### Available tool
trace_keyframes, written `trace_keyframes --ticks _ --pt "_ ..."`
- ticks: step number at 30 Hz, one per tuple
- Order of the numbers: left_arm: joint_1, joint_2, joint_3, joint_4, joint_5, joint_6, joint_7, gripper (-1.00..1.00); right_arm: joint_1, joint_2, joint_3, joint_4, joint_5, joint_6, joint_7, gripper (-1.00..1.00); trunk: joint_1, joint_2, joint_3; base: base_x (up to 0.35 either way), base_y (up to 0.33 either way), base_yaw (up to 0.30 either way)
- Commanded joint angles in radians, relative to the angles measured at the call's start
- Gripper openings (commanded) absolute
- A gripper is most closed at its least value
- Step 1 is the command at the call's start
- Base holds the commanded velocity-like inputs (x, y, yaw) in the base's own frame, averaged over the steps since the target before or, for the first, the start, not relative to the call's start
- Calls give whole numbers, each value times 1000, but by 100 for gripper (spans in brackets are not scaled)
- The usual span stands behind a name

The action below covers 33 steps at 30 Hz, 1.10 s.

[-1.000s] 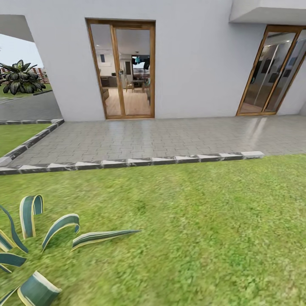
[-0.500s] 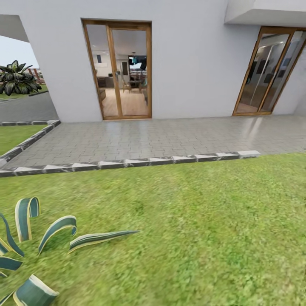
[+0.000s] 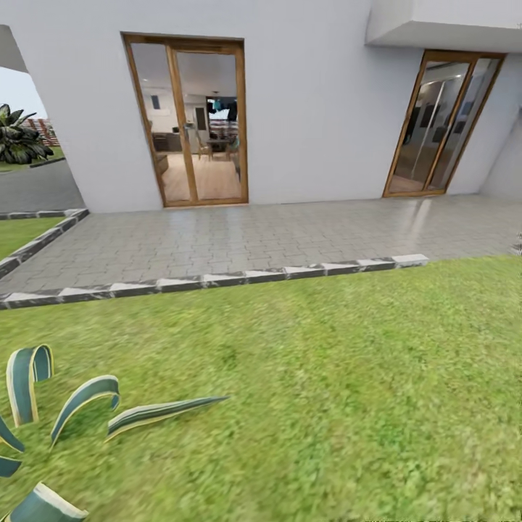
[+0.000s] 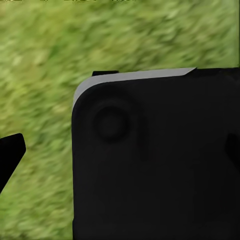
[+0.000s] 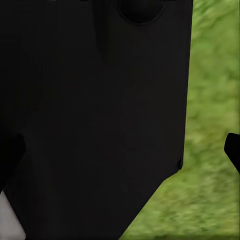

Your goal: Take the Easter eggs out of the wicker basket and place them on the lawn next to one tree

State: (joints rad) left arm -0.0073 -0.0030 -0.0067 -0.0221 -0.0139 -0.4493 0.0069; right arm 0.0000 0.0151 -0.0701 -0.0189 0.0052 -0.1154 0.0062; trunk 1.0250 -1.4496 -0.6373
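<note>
In the head view, nearest at about seven o'clock, a striped spiky-leaved plant (image 3: 65, 428) spreads curling blue-green blades with pale edges over the grass. Around it and out to the right runs the lawn (image 3: 326, 391), short mottled green turf with yellowish flecks, filling the lower half of the scene from nine o'clock round to three o'clock. Beyond it, a line of grey-and-white kerb stones (image 3: 217, 278) crosses from nine o'clock towards two o'clock, marking the edge of the grey paved patio (image 3: 261, 235). Farther back stands the white house wall (image 3: 319, 109), with a wood-framed glass door (image 3: 187, 119) at about eleven o'clock and a second glazed door (image 3: 438, 123) at about two o'clock. At the far ten o'clock corner a dark leafy plant (image 3: 16, 136) shows past the wall.

In the left wrist view a black robot body panel (image 4: 155, 160) lies over blurred grass; a dark fingertip (image 4: 10, 152) pokes in at the edge, and I cannot tell whether that gripper is open or closed. In the right wrist view a black robot part (image 5: 95, 110) lies over the grass, with a dark tip (image 5: 232, 147) at the side; its state too cannot be told.
</note>
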Motion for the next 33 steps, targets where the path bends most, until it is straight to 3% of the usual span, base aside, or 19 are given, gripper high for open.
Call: trace_keyframes --ticks 1,11,33 --pt "0 0 -1 1 -1 -3 1 100 0 0 -7 -1 1 -3 1 100 0 0 -1 0 -68 -122" --pt "0 0 0 1 -1 -3 1 100 0 -1 -7 -1 1 -3 1 100 0 0 -1 0 -102 -226" --pt "0 0 0 1 -1 -3 1 100 0 -1 -7 0 1 -3 1 100 0 0 -1 0 -7 -263"
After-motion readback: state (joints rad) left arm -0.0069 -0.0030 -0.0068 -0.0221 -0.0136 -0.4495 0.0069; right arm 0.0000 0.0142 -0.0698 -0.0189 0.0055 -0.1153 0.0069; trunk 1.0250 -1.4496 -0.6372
